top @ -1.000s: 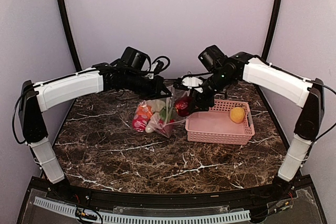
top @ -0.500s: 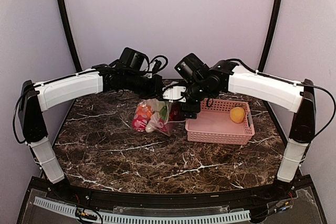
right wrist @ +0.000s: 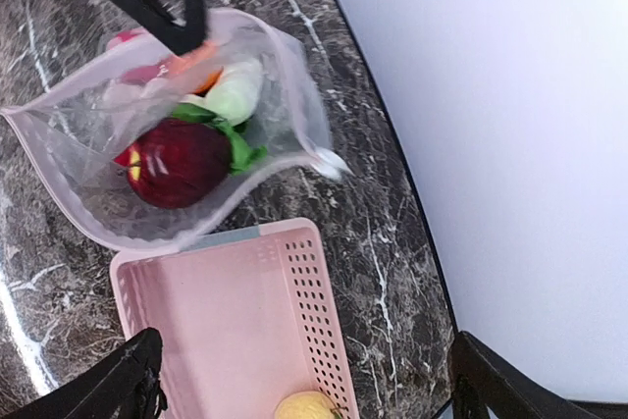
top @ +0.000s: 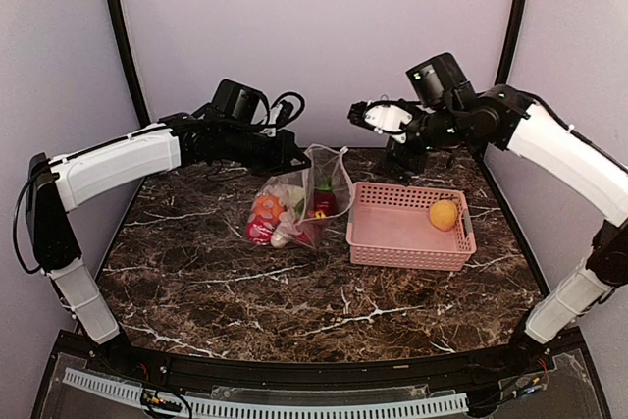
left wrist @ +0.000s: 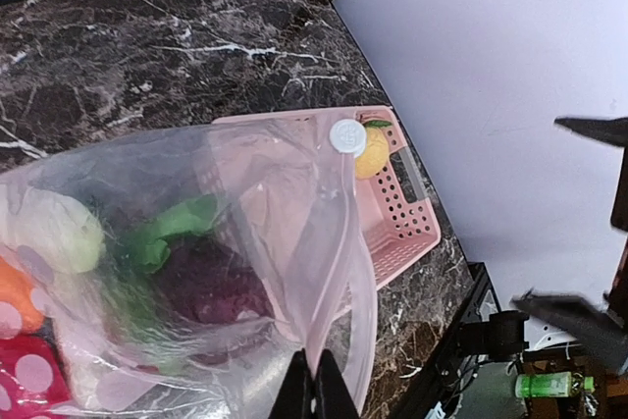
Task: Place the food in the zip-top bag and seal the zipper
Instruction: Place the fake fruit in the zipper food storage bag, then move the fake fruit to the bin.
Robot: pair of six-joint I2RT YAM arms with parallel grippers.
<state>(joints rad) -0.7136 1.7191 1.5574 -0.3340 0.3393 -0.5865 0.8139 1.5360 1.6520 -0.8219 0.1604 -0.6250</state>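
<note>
The clear zip-top bag (top: 299, 205) stands open on the marble, lifted by its top edge. My left gripper (left wrist: 316, 390) is shut on that edge, pinching the pink zipper (left wrist: 339, 242) strip well away from its white slider (left wrist: 344, 135). Inside lie food pieces: a dark maroon one (right wrist: 182, 162), a white-green one (right wrist: 235, 93), an orange one (top: 265, 208) and a red one (top: 257, 233). A yellow food piece (top: 444, 214) sits in the pink basket (top: 392, 242). My right gripper (top: 368, 115) hangs open and empty, high above the basket's far left corner, apart from the bag.
The pink slotted basket (right wrist: 235, 321) stands just right of the bag, touching or nearly touching it. Walls close in behind and on both sides. Bare marble table (top: 294, 291) spreads toward the near edge.
The right gripper let go of the dark maroon piece at the bag's mouth, opened wide, and drew back up and to the right. The left gripper raised the bag's edge a little.
</note>
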